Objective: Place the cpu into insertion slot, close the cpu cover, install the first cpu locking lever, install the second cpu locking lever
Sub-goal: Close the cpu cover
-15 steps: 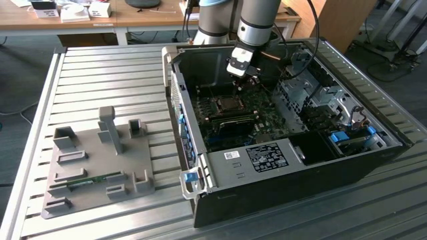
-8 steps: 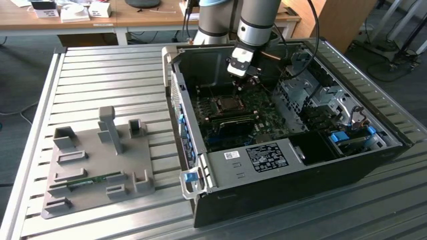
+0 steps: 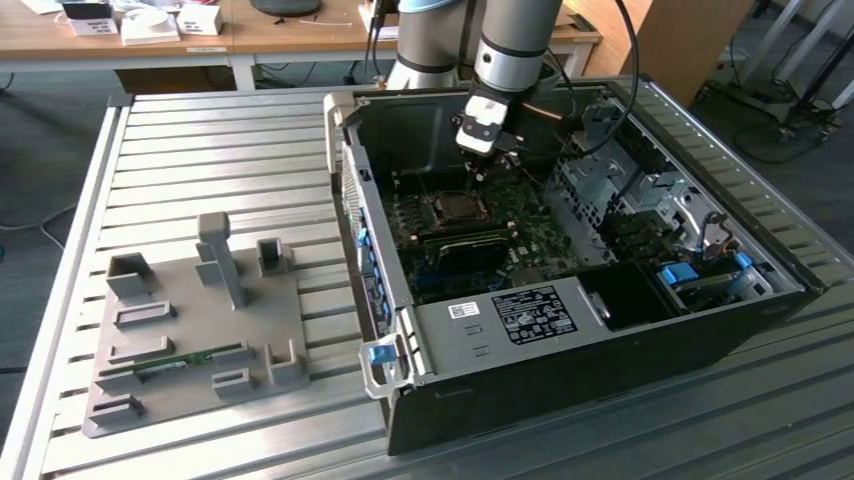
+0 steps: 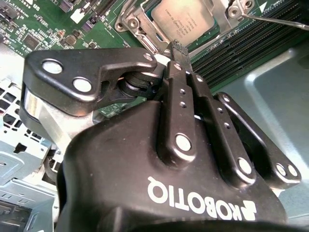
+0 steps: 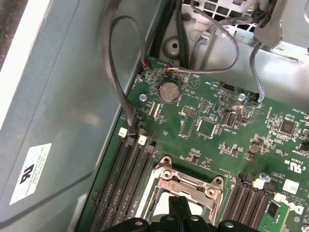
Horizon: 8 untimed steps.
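Slatted metal bench point(image 3: 200, 150) carried an open computer case point(image 3: 561, 400) lying on its side, with a grey parts tray point(image 3: 187, 330) near it on the exterior view's left. Wooden desks stood far behind. Arm point(image 3: 514, 40) reached down into the case over the green board point(image 5: 217, 111).

Chip point(image 4: 186, 19) sat in the socket point(image 3: 454, 210), pale face up, and looked square to the rim. Cover plate point(image 4: 218, 13) appeared to lie down around it, with the chip showing through the cut-out. Could not tell whether the plate was fully flat. One thin lever point(image 4: 275, 19) ran beside the socket and seemed unlatched.

Jaws were pressed together tip to tip, with nothing seen between them. Fingertips point(image 4: 175, 47) hovered just beside the socket's edge; contact could not be confirmed. Memory slots point(image 5: 123, 183) lay on either side of the socket, and loose cables point(image 5: 113, 72) hung near the case wall.

Judgement: placement looked done. Step in hand was probably seating the cover or working a lever with the closed tips. To do it well:
- Bear only on the metal frame or the lever, never on the chip face.
- Push slowly and in line with the hinge.
- Guide the lever fully under its hook so it cannot spring back.
- Keep the arm clear of the memory slots and cables.
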{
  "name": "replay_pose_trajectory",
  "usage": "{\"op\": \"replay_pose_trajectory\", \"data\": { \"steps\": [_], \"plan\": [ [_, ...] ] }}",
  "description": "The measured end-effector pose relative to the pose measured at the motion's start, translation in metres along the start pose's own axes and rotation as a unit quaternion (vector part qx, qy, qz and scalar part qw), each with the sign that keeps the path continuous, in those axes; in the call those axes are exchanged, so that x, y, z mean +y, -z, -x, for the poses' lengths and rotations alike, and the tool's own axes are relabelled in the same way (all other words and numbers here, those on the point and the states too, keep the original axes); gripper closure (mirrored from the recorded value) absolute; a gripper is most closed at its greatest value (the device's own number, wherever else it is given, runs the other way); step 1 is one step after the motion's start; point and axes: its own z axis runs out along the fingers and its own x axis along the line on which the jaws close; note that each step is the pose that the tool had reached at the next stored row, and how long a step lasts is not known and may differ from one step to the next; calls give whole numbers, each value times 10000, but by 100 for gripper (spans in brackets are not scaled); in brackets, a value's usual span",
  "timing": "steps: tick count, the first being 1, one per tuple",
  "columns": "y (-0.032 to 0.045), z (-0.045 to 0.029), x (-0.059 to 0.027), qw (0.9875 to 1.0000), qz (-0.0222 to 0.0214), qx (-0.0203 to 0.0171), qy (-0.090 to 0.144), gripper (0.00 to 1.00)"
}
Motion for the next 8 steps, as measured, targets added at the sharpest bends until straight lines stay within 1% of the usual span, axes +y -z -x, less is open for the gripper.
{"op": "replay_pose_trajectory", "data": {
  "steps": [8],
  "plan": [
    [0,0,0,9999,-4,3,149,89]
  ]
}}
